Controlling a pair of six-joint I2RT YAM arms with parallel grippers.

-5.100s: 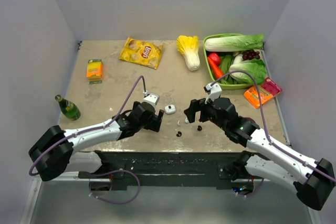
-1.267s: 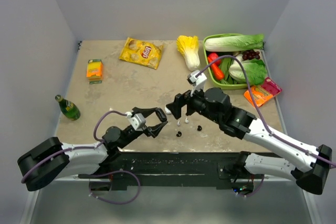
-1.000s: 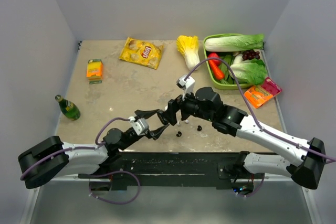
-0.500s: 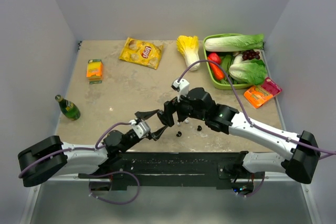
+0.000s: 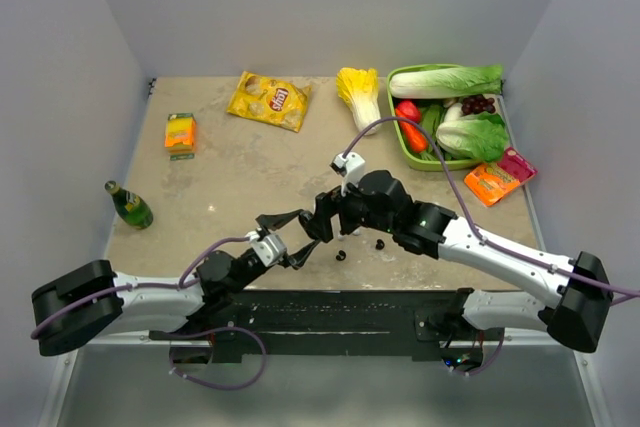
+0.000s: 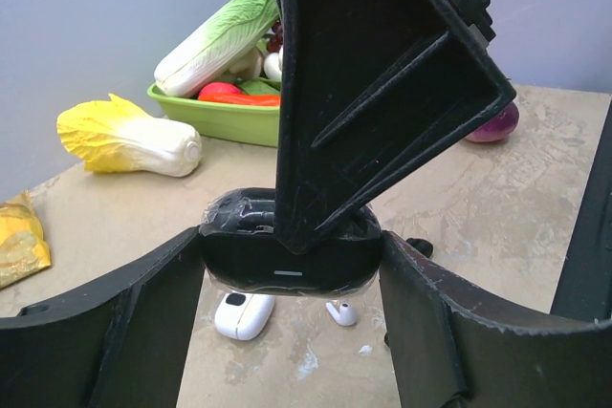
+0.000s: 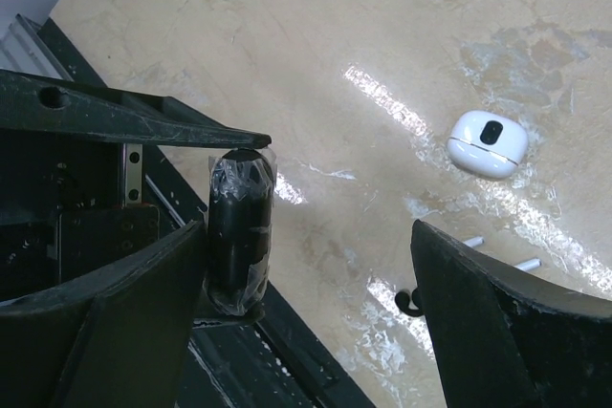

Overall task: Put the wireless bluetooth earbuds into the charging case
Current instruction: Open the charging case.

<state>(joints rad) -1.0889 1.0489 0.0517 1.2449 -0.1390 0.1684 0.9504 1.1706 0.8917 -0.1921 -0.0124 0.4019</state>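
- My left end effector (image 6: 291,253) is clamped on the black charging case (image 6: 287,274), with one finger on each end.
- The case is up off the tabletop (image 5: 240,167). Its long side runs across from finger to finger. Its front has a little pale line and faces the left wrist camera. Clear wrap is around it.
- My right end effector (image 7: 311,226) is spread wide and grasps nothing. One of its fingers (image 6: 382,83) is against the front of the case.
- The white charging case (image 7: 488,143) lies flat on the tabletop, dark oval spot up.
- Two white earbuds (image 7: 524,263) lie near it, with their stems side by side and pointing the same way. A black earbud (image 7: 409,303) lies close by.
- The yellow chip bag (image 5: 270,100) says Lay's. The orange box (image 5: 180,132) has writing too small for me to read.
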